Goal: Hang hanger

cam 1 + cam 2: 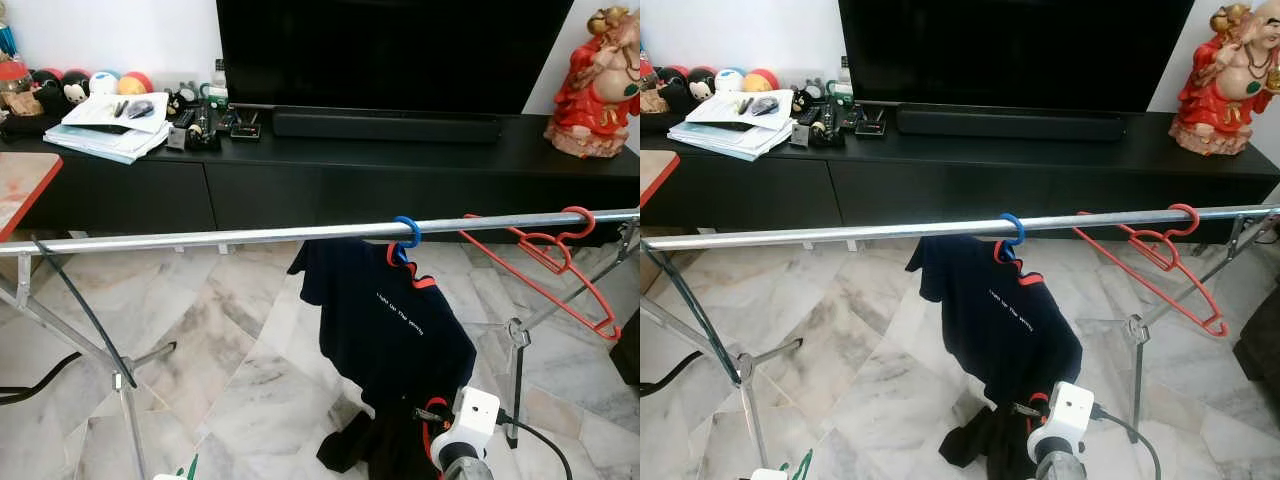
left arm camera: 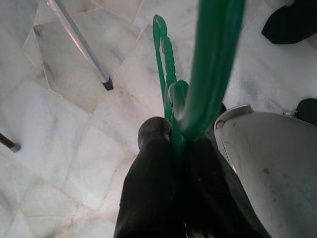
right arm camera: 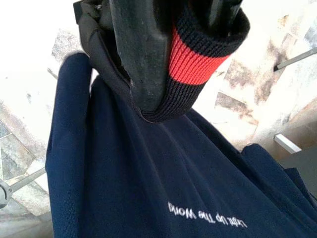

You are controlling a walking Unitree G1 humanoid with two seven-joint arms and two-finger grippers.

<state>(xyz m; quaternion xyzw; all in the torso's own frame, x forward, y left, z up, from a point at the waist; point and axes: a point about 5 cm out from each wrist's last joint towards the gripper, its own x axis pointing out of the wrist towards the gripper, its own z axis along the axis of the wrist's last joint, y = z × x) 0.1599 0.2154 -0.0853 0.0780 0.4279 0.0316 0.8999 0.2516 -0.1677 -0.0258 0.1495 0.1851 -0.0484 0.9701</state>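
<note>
green hanger (image 2: 198, 74) upright in left claw (image 2: 171, 163)

White-grey marble floor (image 1: 250, 390), bright and glossy. Long black TV cabinet (image 1: 300, 180) against white wall (image 1: 120, 30). Big dark TV (image 1: 390, 50) on top, soundbar (image 1: 385, 126) beneath. Red figurine (image 1: 598, 85) far right, papers (image 1: 110, 125) and toy balls (image 1: 110, 83) left.

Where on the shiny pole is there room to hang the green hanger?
The rail is bare along its long stretch between its left-end stand and the blue hanger carrying the dark shirt. It is crowded to the right, where the red hanger hangs close by. The left gripper is shut on the green hanger.
</note>
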